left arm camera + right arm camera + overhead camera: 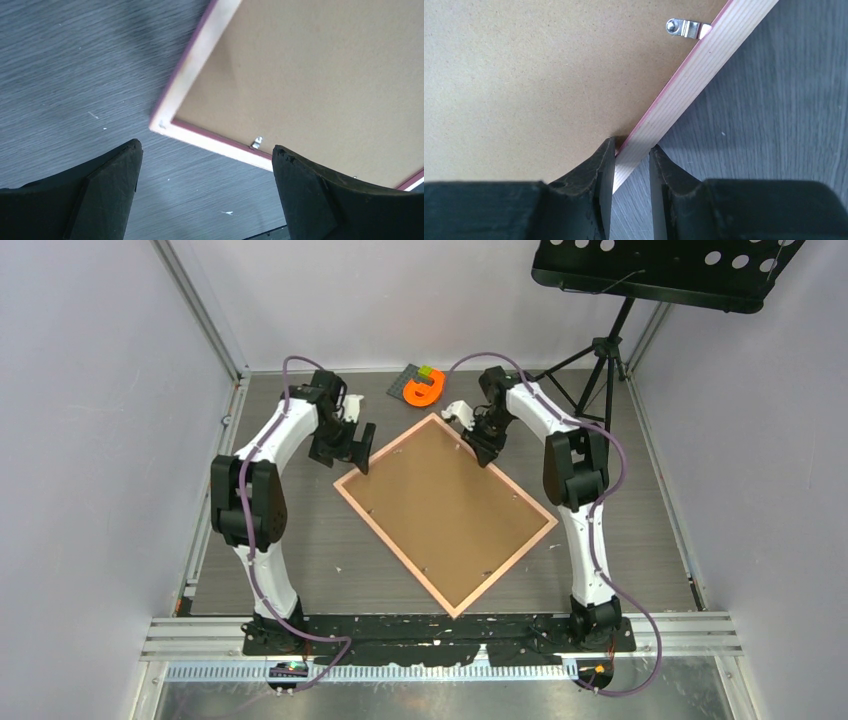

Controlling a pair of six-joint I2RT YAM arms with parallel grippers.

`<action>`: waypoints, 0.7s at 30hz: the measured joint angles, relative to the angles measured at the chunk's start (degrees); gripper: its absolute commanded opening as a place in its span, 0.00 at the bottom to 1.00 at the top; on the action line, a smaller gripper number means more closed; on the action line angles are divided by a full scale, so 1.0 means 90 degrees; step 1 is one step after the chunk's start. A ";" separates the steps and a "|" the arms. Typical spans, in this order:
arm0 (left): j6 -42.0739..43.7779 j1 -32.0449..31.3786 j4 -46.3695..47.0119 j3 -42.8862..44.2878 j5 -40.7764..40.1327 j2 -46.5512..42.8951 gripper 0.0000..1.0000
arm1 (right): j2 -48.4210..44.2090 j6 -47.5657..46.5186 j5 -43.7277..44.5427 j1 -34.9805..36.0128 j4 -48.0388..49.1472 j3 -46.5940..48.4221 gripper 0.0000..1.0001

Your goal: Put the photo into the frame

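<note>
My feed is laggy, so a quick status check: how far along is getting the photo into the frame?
Done: the backing board sits in the face-down frame; no photo shows, possibly underneath. In hand: the right gripper pinches the frame's rail, and the left gripper hangs open near a corner. Left: probably checking the clips.

Pale lilac walls (pixel 90 390) enclose a grey wood-grain table (pixel 640 530), a black music stand (pixel 650 275) at its far-right corner.

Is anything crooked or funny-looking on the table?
The frame lies crooked, turned diagonally on the table, with its brown backing board facing up. The right gripper pinches its far rail. No photo shows.
</note>
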 measured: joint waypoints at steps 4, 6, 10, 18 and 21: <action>0.0063 0.0000 -0.0087 0.0202 0.0002 0.0078 0.99 | 0.0041 -0.0481 0.0000 0.0160 -0.0236 0.0078 0.06; 0.0073 0.0000 -0.0085 0.0236 0.0007 0.0141 1.00 | 0.0041 -0.0712 -0.0002 0.0284 -0.0340 0.0058 0.06; 0.0107 -0.0017 -0.0095 0.0236 0.0029 0.0325 1.00 | -0.0073 -0.1015 0.0002 0.0568 -0.0413 -0.0151 0.06; 0.0185 -0.0270 -0.0027 -0.0243 0.0087 0.0391 0.92 | -0.0160 -0.1212 -0.0100 0.0920 -0.0291 -0.0304 0.06; 0.0209 -0.0452 0.0010 -0.0520 0.0165 0.0391 0.87 | -0.0170 -0.1212 -0.0104 0.0981 -0.0236 -0.0316 0.06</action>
